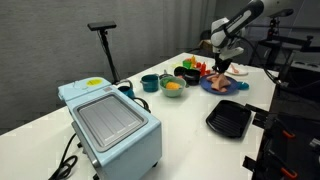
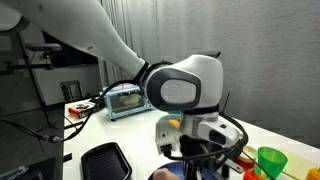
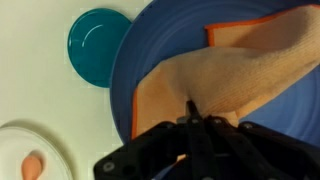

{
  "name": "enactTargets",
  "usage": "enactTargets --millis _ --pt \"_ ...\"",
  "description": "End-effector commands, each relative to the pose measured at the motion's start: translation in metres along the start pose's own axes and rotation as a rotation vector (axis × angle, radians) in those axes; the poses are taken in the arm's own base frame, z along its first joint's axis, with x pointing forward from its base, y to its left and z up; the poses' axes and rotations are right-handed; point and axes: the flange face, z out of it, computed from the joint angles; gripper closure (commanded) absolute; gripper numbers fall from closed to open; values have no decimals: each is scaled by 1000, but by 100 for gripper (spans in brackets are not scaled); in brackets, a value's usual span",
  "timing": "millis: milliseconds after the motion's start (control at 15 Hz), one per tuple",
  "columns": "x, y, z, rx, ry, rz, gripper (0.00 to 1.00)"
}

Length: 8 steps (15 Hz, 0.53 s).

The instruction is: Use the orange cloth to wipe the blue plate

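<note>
The blue plate [image 3: 170, 45] fills most of the wrist view. The orange cloth [image 3: 235, 75] lies across it, one end gathered up between my fingers. My gripper [image 3: 192, 108] is shut on the orange cloth just above the plate. In an exterior view the gripper [image 1: 224, 66] hangs over the blue plate [image 1: 213, 87] at the far end of the white table, with the orange cloth [image 1: 220, 79] under it. In an exterior view my arm [image 2: 185, 90] blocks the plate almost fully; only an edge of the blue plate [image 2: 165, 174] shows.
A small teal dish [image 3: 97, 45] lies beside the plate and a white dish with a pale orange piece [image 3: 33, 165] nearby. A toaster oven [image 1: 110, 120], a black grill pan [image 1: 228, 118], a teal mug [image 1: 150, 82], a light green bowl [image 1: 173, 88] and green cups [image 2: 270, 160] stand on the table.
</note>
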Motion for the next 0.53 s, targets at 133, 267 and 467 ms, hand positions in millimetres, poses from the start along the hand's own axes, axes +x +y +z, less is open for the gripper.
enactTargets --millis 133,267,467 --pt "14 -3 44 -77 -44 25 99" --pt "19 -12 51 -80 -42 27 99" --pt "29 -27 46 -76 1 21 99"
